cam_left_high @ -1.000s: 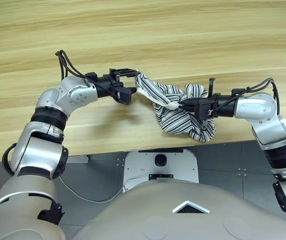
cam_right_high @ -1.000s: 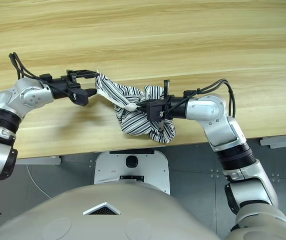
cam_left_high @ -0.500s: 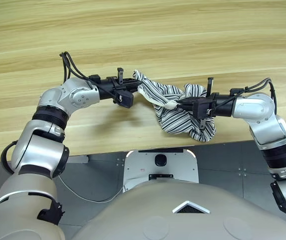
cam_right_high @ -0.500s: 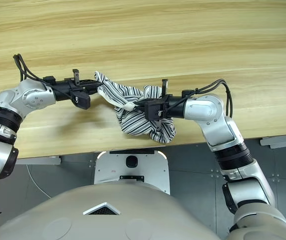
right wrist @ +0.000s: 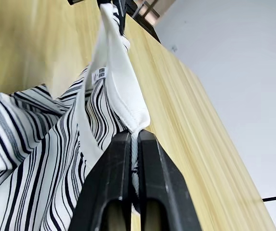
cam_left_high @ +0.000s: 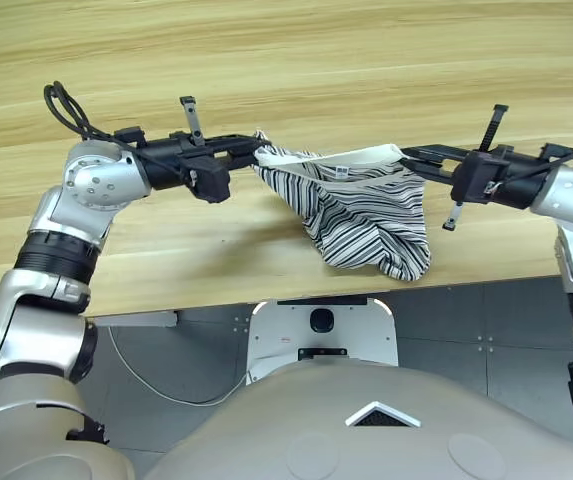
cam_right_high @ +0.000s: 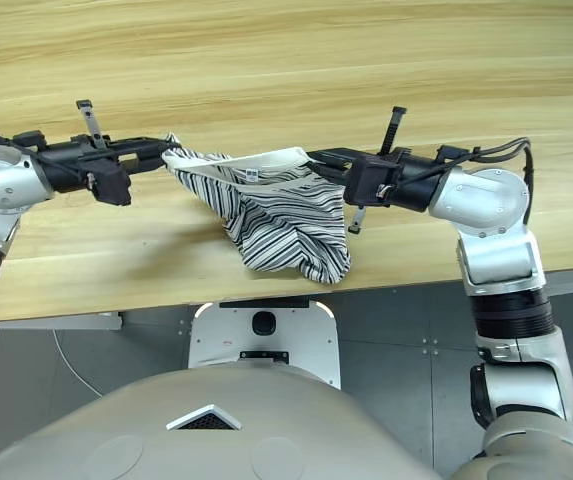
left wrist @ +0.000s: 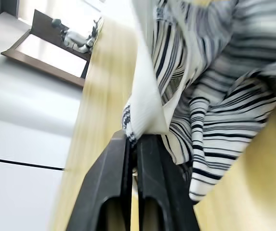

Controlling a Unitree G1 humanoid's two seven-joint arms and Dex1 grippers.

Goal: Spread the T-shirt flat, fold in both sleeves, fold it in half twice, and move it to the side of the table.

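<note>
The table (cam_left_high: 316,60) is the same wooden top as a second ago, and the camera has not shifted.

The big change is in the T-shirt (cam_left_high: 361,215). One second ago it was a crumpled striped bundle in the middle, near the near edge. Now its upper part is pulled out wide from left to right. The body hangs below this line like a loose bag, with the lowest folds close to the near edge of the table. It is still not flat: sleeves and hem cannot be told apart inside the folds.

This comes from the two arms, which have moved away from each other. The left gripper (cam_left_high: 256,150) went to the left and a little farther, and the right gripper (cam_left_high: 411,155) went to the right and also farther. In both wrist views the two fingers stand pressed together with white ribbed cloth pinched between them, so each gripper is clamped on the T-shirt.

The clearest change is the collar (cam_left_high: 336,158). Before, it was a small white knot between the grippers; now it is a tight white band from one to the other.

For the task, I judge that spreading has only begun. The cloth is opened at the collar, but it must probably be laid down and smoothed before any sleeve is folded.
</note>
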